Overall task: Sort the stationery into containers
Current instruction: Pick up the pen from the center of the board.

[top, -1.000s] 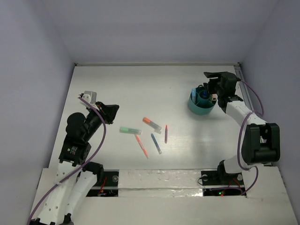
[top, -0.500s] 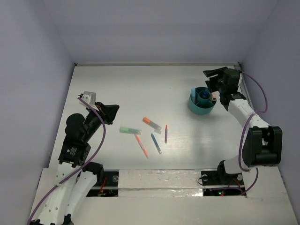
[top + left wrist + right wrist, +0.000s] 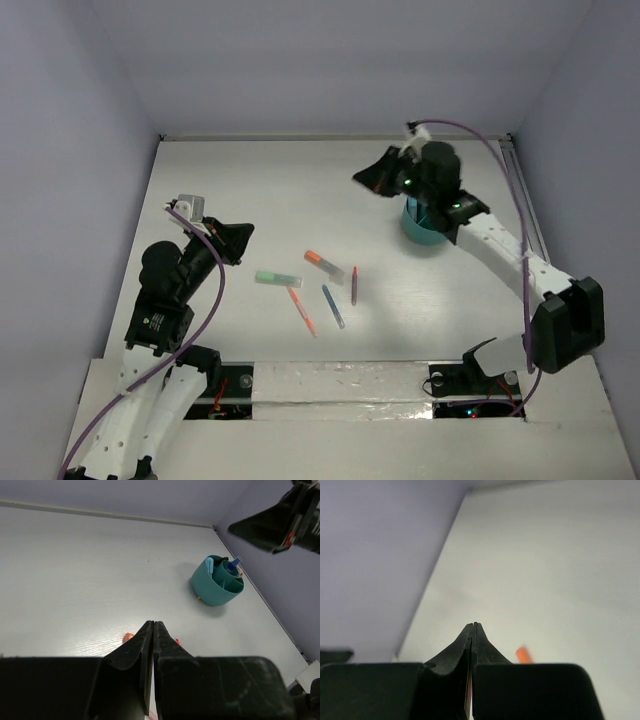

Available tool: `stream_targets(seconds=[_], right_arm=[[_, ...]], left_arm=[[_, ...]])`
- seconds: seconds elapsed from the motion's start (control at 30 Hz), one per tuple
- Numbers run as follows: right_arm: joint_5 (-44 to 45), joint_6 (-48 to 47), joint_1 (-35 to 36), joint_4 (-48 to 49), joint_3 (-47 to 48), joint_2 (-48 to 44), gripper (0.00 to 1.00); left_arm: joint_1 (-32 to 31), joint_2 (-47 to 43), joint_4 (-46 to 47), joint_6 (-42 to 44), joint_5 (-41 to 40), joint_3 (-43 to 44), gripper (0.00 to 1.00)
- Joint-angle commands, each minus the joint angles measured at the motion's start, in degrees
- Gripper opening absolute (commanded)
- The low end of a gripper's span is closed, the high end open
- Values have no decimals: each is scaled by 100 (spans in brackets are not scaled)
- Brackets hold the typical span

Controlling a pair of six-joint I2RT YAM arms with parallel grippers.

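Note:
Loose stationery lies mid-table: a green marker point(image 3: 278, 278), an orange marker point(image 3: 323, 263), an orange pen point(image 3: 302, 311), a blue pen point(image 3: 333, 306) and a purple crayon point(image 3: 354, 285). The teal container point(image 3: 422, 232) stands at the right, partly under my right arm. In the left wrist view the container point(image 3: 217, 582) holds a blue-capped bottle point(image 3: 233, 565). My right gripper point(image 3: 358, 179) hovers left of the cup, pointing left, shut and empty point(image 3: 472, 625). My left gripper point(image 3: 247, 231) is raised at the left, shut on nothing point(image 3: 153, 623), to the left of the orange marker.
Purple walls close the table at the back, left and right. The table's back edge point(image 3: 330, 138) runs just behind the right gripper. Both arm bases sit at the near edge.
My right gripper left its place over the teal cup, swung left and closed its jaws. The left arm stayed put. The stationery on the table has not moved.

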Motion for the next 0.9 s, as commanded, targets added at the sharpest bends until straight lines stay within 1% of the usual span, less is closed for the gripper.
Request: stream_targets(seconds=[0.0, 0.03, 0.07, 0.1, 0.17, 0.2, 0.27, 0.3, 0.33, 0.37, 0.4, 0.43, 0.53, 0.57, 0.67, 0.77, 0.87], right_arm=[[-346, -1404, 1104, -607, 280, 306, 0], [-136, -1728, 1489, -843, 324, 524, 0], [-133, -1905, 1658, -976, 386, 657, 0], [75, -2098, 1808, -1299, 456, 789, 0], [252, -2616, 2063, -1687, 816, 1244, 4], [523, -2776, 2291, -2011, 939, 1395, 7], [841, -3205, 2468, -2242, 1203, 1650, 28], [1060, -3295, 2529, -2382, 1291, 1921, 40], [1149, -3365, 2530, -2592, 1378, 2054, 59], [1202, -3514, 2591, -2673, 1501, 2169, 65], [1333, -3576, 2592, -2813, 1555, 2388, 69], [1378, -3629, 2592, -2893, 1616, 2485, 73], [1361, -3902, 2592, -3095, 1862, 2863, 76], [1352, -4094, 2592, -3165, 1950, 2969, 76], [1352, -4288, 2592, -3342, 2293, 3399, 76], [1352, -4385, 2592, -3464, 2662, 3803, 72], [1282, -4438, 2592, -3570, 2961, 4015, 71]], left_arm=[[33, 57, 304, -150, 91, -79, 0], [33, 40, 313, -203, 109, -97, 0], [33, 31, 313, -212, 100, -106, 0], [33, 22, 313, -221, 83, -97, 0], [33, -5, 296, -186, -22, -71, 0], [33, -13, 252, -160, -58, -53, 0], [33, -40, 190, -20, -206, 8, 0], [33, -48, 112, 16, -268, 35, 0], [33, -83, 94, 42, -312, 44, 0], [33, -92, 85, 60, -313, 70, 1], [33, -110, 76, 69, -295, 79, 3], [33, -127, 85, 69, -252, 79, 9], [33, -154, 111, 86, -199, 123, 16], [33, -145, 102, 121, -259, 140, 16], [33, -145, 85, 183, -383, 114, 17], [33, -154, 76, 166, -374, 105, 17], [33, -145, 85, 148, -374, 105, 18]])
